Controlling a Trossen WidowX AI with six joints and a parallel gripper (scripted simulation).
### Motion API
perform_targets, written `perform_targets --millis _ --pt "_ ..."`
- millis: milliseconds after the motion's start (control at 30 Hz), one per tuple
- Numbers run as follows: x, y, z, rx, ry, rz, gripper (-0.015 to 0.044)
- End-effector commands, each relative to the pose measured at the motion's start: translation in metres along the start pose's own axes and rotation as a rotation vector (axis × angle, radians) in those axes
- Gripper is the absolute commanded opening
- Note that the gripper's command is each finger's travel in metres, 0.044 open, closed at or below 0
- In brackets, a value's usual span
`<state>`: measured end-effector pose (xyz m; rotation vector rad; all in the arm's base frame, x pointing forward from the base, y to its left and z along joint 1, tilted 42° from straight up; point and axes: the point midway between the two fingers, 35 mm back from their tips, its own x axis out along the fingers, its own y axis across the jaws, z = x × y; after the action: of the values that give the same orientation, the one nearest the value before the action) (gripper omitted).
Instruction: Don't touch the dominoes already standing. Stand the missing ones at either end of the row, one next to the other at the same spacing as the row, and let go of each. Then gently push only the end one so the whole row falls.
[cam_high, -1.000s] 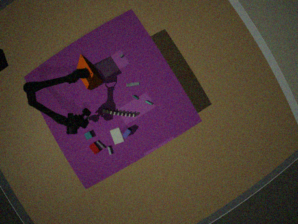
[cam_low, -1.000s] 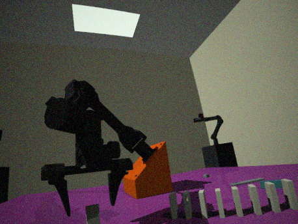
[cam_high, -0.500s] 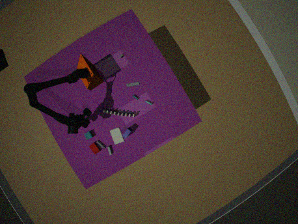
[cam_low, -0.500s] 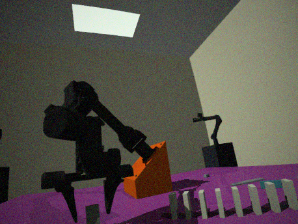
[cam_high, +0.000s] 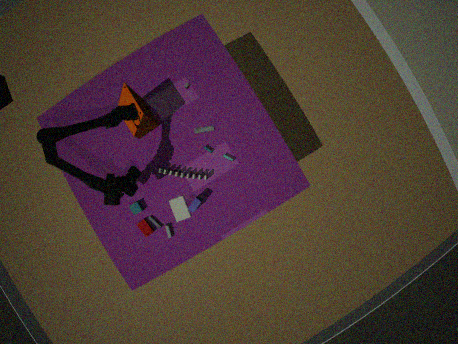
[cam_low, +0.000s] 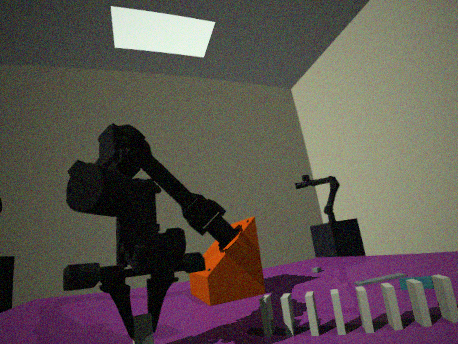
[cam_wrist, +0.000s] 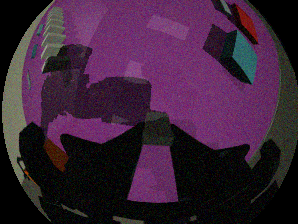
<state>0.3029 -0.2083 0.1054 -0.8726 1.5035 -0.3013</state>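
Note:
A row of several pale dominoes (cam_high: 183, 174) (cam_low: 365, 310) (cam_wrist: 54, 38) stands upright on the purple mat. The nearest end of the row is in the arm's shadow. My gripper (cam_low: 142, 336) (cam_wrist: 157, 126) is low over the mat, away from that end of the row, with its fingers pointing down. It is shut on a dark-looking grey domino (cam_low: 143, 322) (cam_wrist: 158, 122), with a fingertip against each side. Whether this domino touches the mat is not clear. In the top view the arm hides it.
A teal block (cam_high: 136, 207) (cam_wrist: 245, 55) and a red block (cam_high: 145, 227) (cam_wrist: 244, 21) stand near the gripper. A white box (cam_high: 180, 209) and a blue block (cam_high: 195, 205) lie beside the row. A grey bar (cam_high: 204, 129) lies beyond it. The orange wedge (cam_high: 142, 122) (cam_low: 225, 282) carries the arm.

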Motion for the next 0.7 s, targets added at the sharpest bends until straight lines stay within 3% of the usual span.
perform_targets --millis 0,267,500,667 --pt "-0.003 0.000 0.001 -0.005 -0.003 0.002 0.0107" --pt "-0.127 0.000 0.002 0.000 -0.002 0.007 0.0107" --pt "-0.133 0.003 0.002 -0.011 -0.002 0.007 0.0107" --pt "-0.133 0.076 0.038 -0.298 -0.011 0.025 0.0107"
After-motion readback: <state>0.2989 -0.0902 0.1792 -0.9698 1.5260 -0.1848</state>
